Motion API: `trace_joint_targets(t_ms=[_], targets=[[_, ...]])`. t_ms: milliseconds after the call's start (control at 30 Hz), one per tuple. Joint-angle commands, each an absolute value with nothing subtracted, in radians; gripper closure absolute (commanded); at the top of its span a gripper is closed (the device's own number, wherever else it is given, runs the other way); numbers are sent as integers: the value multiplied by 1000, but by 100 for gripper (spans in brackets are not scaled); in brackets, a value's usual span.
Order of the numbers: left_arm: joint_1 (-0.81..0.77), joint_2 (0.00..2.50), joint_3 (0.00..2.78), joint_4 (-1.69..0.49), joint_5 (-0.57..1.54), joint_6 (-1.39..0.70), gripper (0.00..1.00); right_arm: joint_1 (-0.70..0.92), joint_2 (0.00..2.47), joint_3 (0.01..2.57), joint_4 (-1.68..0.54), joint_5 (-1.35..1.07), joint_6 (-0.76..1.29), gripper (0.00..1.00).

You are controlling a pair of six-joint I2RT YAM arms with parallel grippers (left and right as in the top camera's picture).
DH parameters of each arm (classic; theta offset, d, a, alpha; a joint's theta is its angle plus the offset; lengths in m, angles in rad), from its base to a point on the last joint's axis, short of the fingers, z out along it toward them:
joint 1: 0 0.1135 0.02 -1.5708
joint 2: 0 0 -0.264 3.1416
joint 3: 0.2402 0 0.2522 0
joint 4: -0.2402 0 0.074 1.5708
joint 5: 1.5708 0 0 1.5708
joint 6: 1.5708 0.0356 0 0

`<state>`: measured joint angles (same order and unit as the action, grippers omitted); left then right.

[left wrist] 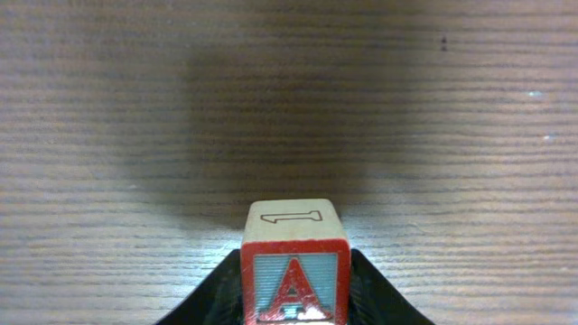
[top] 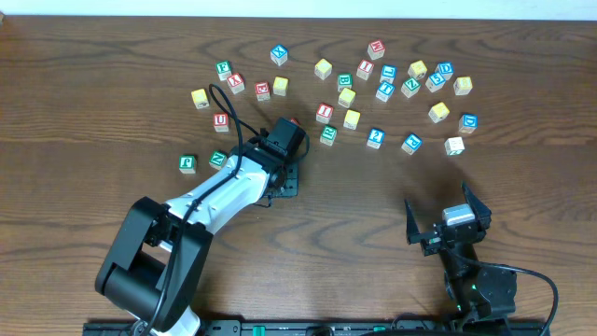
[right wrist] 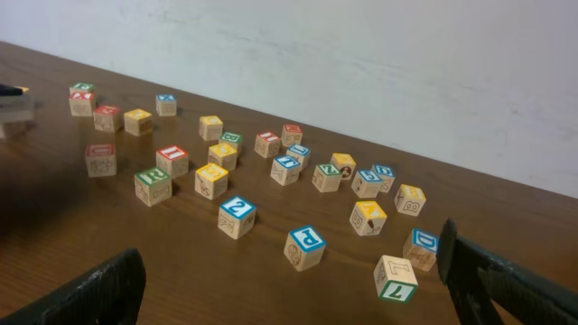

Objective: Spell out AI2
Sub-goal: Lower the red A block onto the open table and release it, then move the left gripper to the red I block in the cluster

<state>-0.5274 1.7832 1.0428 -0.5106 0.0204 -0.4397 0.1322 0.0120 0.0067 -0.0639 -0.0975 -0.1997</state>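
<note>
Overhead: even, soft light; table [top: 93, 56] grain sharp, cubes casting short faint shadows. 
Left wrist: broad soft-edged shadow on the wood beyond the A cube [left wrist: 294, 271]; pale sheen beside it, glare low on its face. 
Right wrist: dimmer; far cubes soft, right gripper [right wrist: 289, 246] fingers [right wrist: 86, 293] dark, blurred

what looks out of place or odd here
Nothing is damaged or spilled. The blocks lie scattered at mixed angles across the far side of the table. Only the red A block sits apart, between the fingers of the left gripper.
</note>
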Motion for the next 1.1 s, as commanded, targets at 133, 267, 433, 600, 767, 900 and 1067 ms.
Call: trace_joint_targets(t_ms=[133, 267, 433, 600, 767, 900, 1067], targets=[[-530, 1823, 1082, -538, 15, -435, 54, 121, 6, 6, -68, -96, -188, 1], [-530, 1823, 1095, -545, 15, -435, 49, 121, 6, 6, -68, -96, -188, 1], [-530, 1823, 1098, -545, 15, -434, 43, 121, 6, 6, -68, -97, -188, 1], [-530, 1822, 1098, -548, 15, -433, 41, 121, 6, 6, -68, -97, -188, 1], [-530, 1821, 1126, -574, 14, -413, 41, 121, 6, 6, -68, -96, -188, 1], [-530, 1821, 1190, -626, 14, -400, 32, 121, 6, 6, -68, -97, -188, 1], [-530, 1817, 1264, -676, 14, -395, 30, 121, 6, 6, -68, -97, -188, 1]])
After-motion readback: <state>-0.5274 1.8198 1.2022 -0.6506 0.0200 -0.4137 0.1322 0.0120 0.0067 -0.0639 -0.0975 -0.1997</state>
